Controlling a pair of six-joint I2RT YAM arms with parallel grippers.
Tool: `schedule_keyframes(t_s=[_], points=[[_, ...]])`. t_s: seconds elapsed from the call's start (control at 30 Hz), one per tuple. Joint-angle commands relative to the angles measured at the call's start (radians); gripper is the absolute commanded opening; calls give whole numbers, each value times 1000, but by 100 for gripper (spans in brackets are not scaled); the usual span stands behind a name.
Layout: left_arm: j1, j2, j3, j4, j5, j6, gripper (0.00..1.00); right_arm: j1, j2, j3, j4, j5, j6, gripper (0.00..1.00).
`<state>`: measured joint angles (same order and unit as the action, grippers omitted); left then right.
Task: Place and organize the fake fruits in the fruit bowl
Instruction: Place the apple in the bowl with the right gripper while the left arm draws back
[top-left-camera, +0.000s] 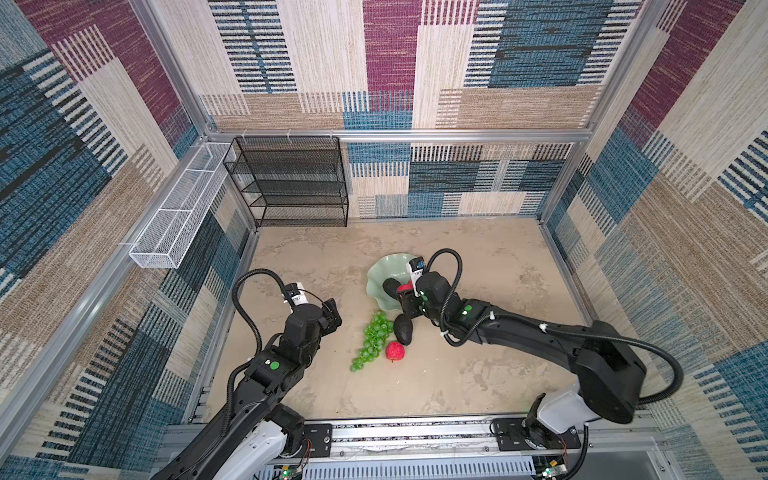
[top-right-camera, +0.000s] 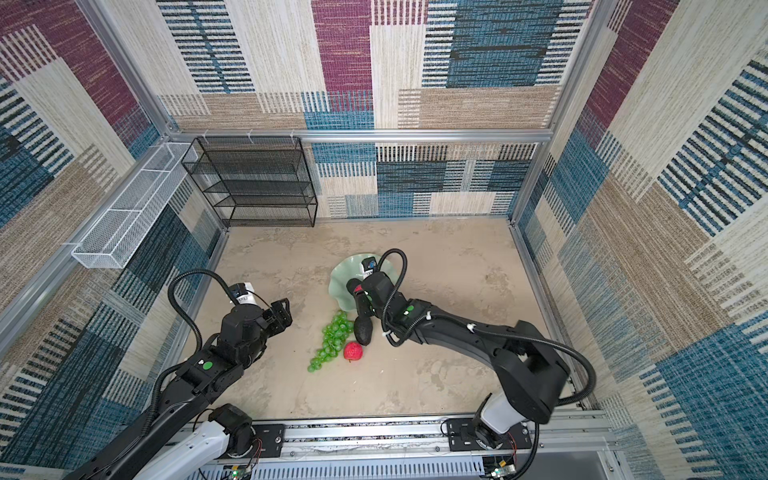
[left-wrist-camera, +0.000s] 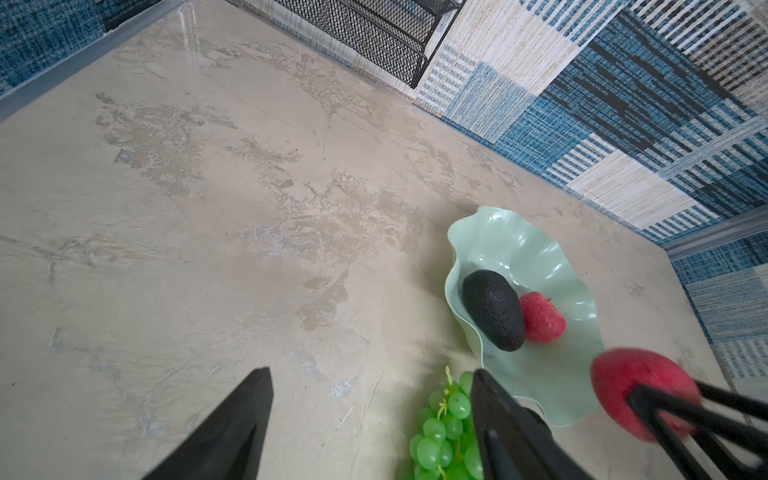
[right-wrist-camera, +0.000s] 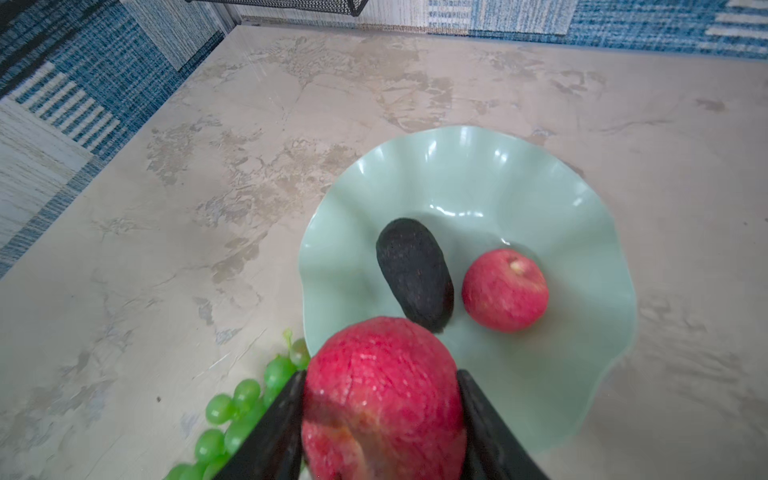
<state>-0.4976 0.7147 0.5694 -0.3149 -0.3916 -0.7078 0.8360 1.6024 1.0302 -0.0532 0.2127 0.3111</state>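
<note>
The right end effector (right-wrist-camera: 380, 390) grips a red apple (right-wrist-camera: 374, 357) over the near rim of the green bowl (right-wrist-camera: 469, 174) on the bench (top-left-camera: 478, 353). An avocado (right-wrist-camera: 413, 274) and a second apple (right-wrist-camera: 505, 291) lie in the bowl. The left end effector (left-wrist-camera: 370, 374) is open and empty. Grapes (top-left-camera: 372, 340), the other avocado (top-left-camera: 403, 330) and a third apple (top-left-camera: 395, 351) lie on its near side.

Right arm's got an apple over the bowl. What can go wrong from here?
1. The held apple in the right gripper hangs over the bowl's near rim, not its middle; released here it may roll out.
2. Dropped, it may strike the avocado or the second apple inside.
</note>
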Motion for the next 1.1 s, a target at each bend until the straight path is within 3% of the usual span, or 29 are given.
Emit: schedule_keyframes(t_s=[0.0, 0.3, 0.57, 0.73, 0.9, 1.07], points=[[2, -40, -12, -72, 35, -34, 78, -10, 106, 75, 60, -68, -86, 50], [2, -193, -46, -165, 113, -66, 77, -37, 293, 172, 72, -134, -101, 55], [-2, -119, -35, -160, 283, -83, 73, -58, 288, 168, 77, -163, -86, 69], [-68, -38, -32, -105, 325, -94, 71, -78, 147, 122, 90, -171, -67, 75], [-271, 95, 7, -41, 250, -105, 71, -102, -102, -4, 124, -126, -39, 89], [-405, 284, 61, 11, 230, -131, 71, -124, -331, -171, 128, -92, 5, 98]])
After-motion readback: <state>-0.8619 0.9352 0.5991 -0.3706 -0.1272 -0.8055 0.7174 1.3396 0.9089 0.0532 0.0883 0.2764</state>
